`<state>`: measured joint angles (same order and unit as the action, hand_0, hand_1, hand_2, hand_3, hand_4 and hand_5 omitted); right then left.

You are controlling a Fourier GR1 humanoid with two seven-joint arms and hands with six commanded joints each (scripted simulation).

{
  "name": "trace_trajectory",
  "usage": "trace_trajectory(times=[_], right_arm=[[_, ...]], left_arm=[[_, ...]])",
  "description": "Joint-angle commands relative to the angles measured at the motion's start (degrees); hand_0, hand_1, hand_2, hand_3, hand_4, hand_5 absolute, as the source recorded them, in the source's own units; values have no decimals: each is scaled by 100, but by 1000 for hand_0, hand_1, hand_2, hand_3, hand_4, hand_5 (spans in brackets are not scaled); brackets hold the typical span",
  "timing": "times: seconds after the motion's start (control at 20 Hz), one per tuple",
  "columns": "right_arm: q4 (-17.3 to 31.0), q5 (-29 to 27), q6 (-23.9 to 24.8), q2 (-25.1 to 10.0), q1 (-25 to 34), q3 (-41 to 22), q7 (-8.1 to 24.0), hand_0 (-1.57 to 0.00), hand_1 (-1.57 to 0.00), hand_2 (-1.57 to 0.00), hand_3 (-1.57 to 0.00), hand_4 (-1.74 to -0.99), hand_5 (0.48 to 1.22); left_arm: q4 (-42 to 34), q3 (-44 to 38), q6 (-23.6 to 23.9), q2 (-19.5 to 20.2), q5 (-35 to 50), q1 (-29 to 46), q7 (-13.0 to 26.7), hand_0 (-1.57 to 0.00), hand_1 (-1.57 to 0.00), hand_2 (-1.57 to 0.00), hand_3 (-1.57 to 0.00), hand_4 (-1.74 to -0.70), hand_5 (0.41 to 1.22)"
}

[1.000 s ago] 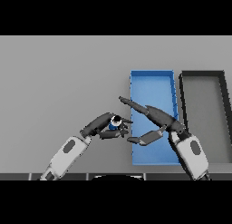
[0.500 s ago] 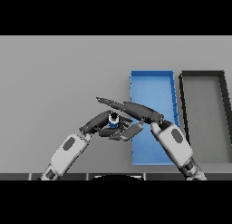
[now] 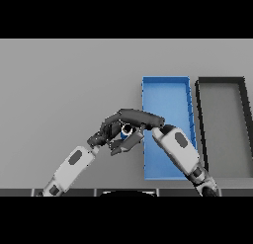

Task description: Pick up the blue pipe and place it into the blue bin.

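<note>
The blue pipe (image 3: 125, 132) is a short blue piece with a dark end, held up in my left hand just left of the blue bin (image 3: 168, 90). Only a small part of it shows. My right hand (image 3: 138, 118) reaches left from over the bin. Its fingers arch over the pipe and its thumb (image 3: 126, 144) lies under it, so the hand is curled round the pipe. My left hand (image 3: 100, 137) holds the pipe from the left with curled fingers, partly hidden under the right hand's fingertips.
A black bin (image 3: 225, 82) stands right of the blue bin, side by side with it. My right forearm (image 3: 177, 149) lies across the blue bin's near half. Grey table stretches to the left and behind.
My right hand has swung left from over the bin's edge onto the pipe, and its fingers and thumb have closed round it. The left hand has stayed in place.
</note>
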<state>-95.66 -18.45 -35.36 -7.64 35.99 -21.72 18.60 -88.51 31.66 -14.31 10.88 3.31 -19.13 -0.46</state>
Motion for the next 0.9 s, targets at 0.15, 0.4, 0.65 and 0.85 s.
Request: trace_trajectory(times=[0.15,0.4,0.65,0.85], right_arm=[[-36,-242,173,122,-155,-53,247,-1285,-1290,-1290,-1191,-1475,809],[-187,402,67,157,-302,-69,-207,-1477,-1479,-1479,-1446,-1465,1086],[-289,288,-139,460,-434,95,164,-1540,-1541,-1541,-1530,-1477,1177],[-359,446,-297,634,-509,227,252,-1558,-1559,-1559,-1554,-1481,1203]], left_arm=[[-114,-142,-67,-235,550,186,-380,-1294,-1283,-1274,-533,-1698,1206],[-42,-122,-63,-117,447,130,-460,-1480,-1454,-1474,-550,-1727,1216],[-18,-10,-182,35,314,36,-609,-1407,-1190,-1242,-518,-1544,1219],[-12,5,-549,139,238,-1,-466,-626,-513,-524,-212,-1179,1213]])
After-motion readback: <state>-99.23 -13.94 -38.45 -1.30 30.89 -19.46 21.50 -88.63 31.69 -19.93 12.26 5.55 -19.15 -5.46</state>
